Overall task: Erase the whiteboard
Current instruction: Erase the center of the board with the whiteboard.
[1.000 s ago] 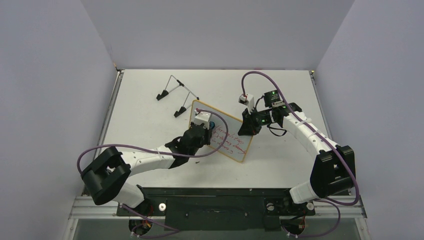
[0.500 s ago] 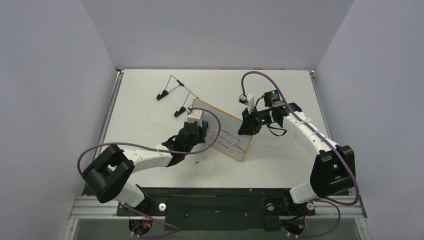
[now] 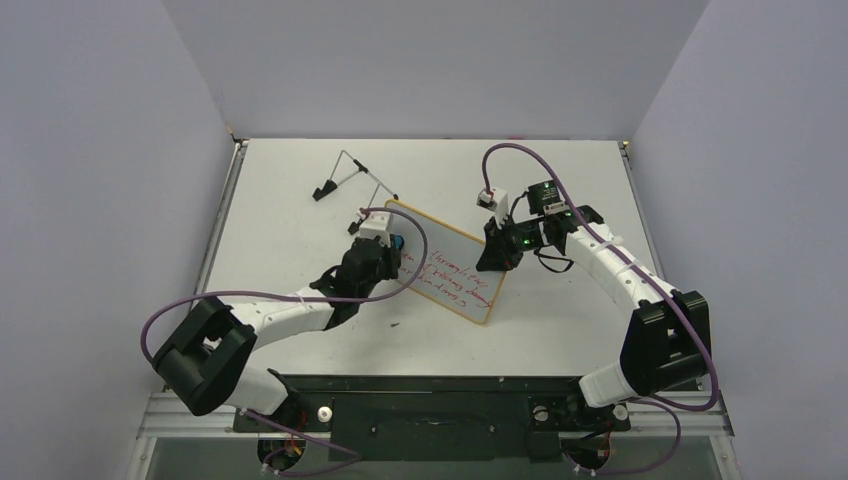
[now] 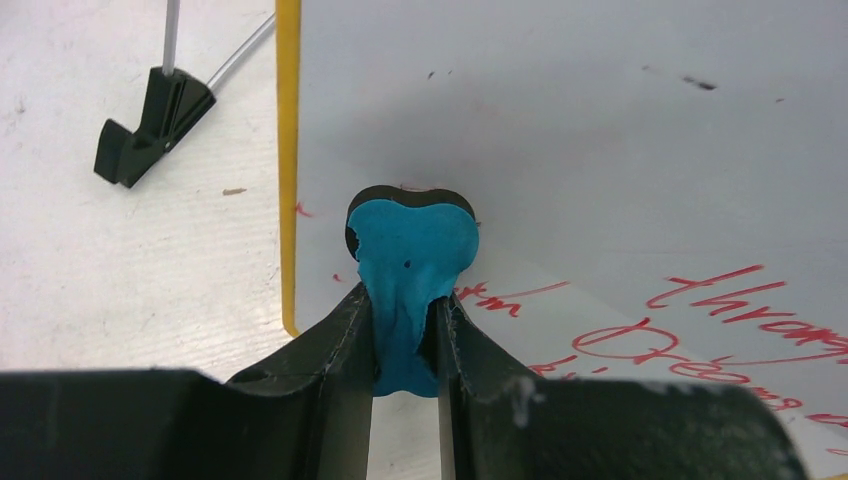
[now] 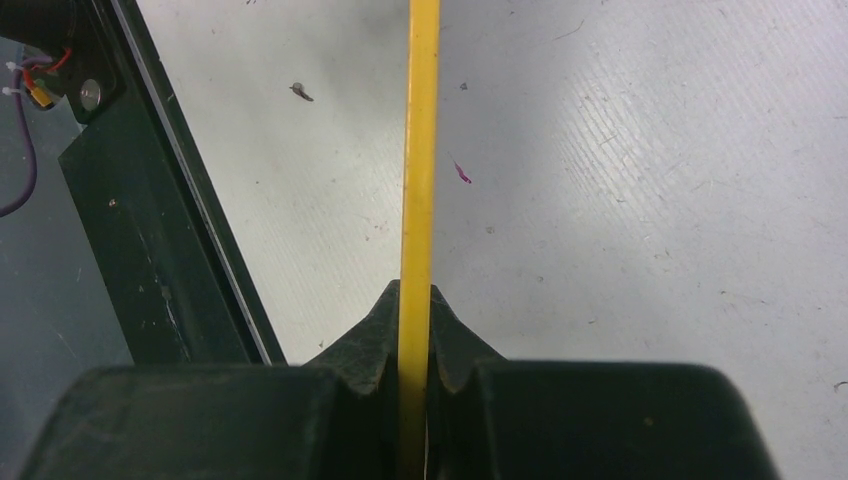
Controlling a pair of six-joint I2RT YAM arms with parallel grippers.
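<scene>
The whiteboard (image 3: 450, 262) is white with an orange-tan rim and red handwriting on its lower half. It stands tilted at the table's middle. My right gripper (image 3: 497, 256) is shut on its right edge; in the right wrist view the yellow rim (image 5: 419, 150) runs between the closed fingers. My left gripper (image 3: 392, 247) is shut on the blue eraser (image 4: 412, 270), pressed against the board's left part near the left rim (image 4: 288, 150). The board's upper area (image 4: 560, 110) looks blank; red writing (image 4: 720, 300) remains lower right.
A thin wire stand with black feet (image 3: 352, 185) lies behind the board at the back left; one foot (image 4: 150, 122) shows in the left wrist view. The black frame at the table's near edge (image 5: 150, 230) shows in the right wrist view.
My left gripper has slid the eraser leftward and up across the board, closer to its left edge. The right gripper and board have stayed nearly still.
</scene>
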